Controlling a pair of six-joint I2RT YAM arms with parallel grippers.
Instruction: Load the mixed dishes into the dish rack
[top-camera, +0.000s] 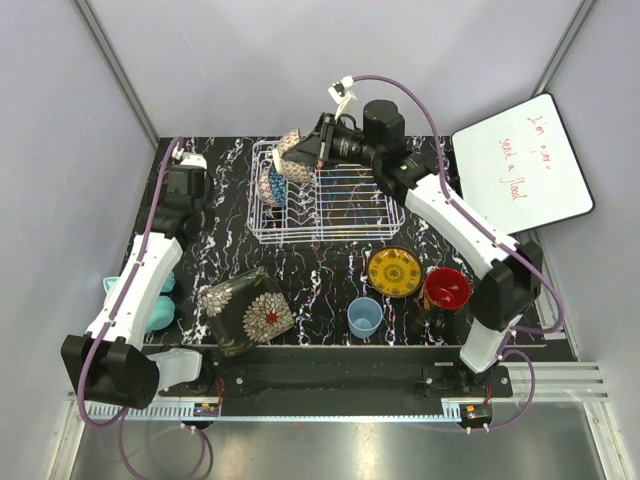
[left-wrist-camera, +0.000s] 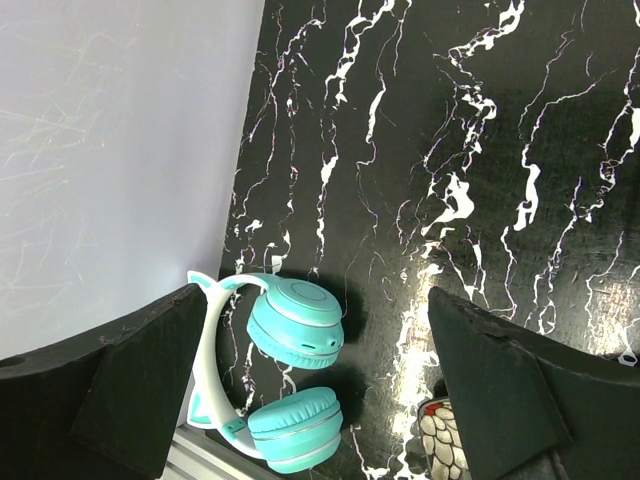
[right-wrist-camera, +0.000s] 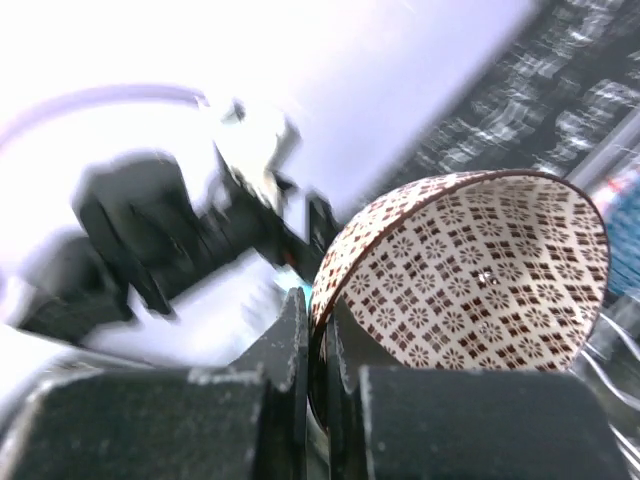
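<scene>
— Where is the beige bowl (right-wrist-camera: 470, 270)?

— Up at the far left corner of the rack (top-camera: 340, 210). The right gripper (right-wrist-camera: 318, 335) has it. The jaws are pinched tight on the rim, one finger inside the bowl and one outside.

— Which way does the bowl stick out?

— Away from the jaws, toward the left end of the rack. It is tipped up on its edge, and its open side faces back at the gripper.

— Is it down in the wires?

— It doesn't look seated in them, but I can't tell if it is clear of them or touching.

— What is in the rack?

— Two bowls. The blue one stands on edge at the left end, lower than the beige one. The other is white with a red pattern.

— So where should the beige bowl go?

— I think down into a gap in the wires just to the right of the blue bowl, kept on its edge. It should go straight down, or the two bowls may bump.

— And the left gripper (left-wrist-camera: 318, 310)?

— Its jaws are wide and hold nothing. It is off to the left of the rack, looking down at teal headphones (left-wrist-camera: 290, 370). The right arm is much nearer to the job.

— What waits outside the rack?

— All of it is in front. The square plate (top-camera: 245, 310) is front left. The yellow plate (top-camera: 393, 270) and the cup (top-camera: 364, 317) are in front. The mug (top-camera: 446, 290) is front right. The cup looks like it has nothing in it.
</scene>
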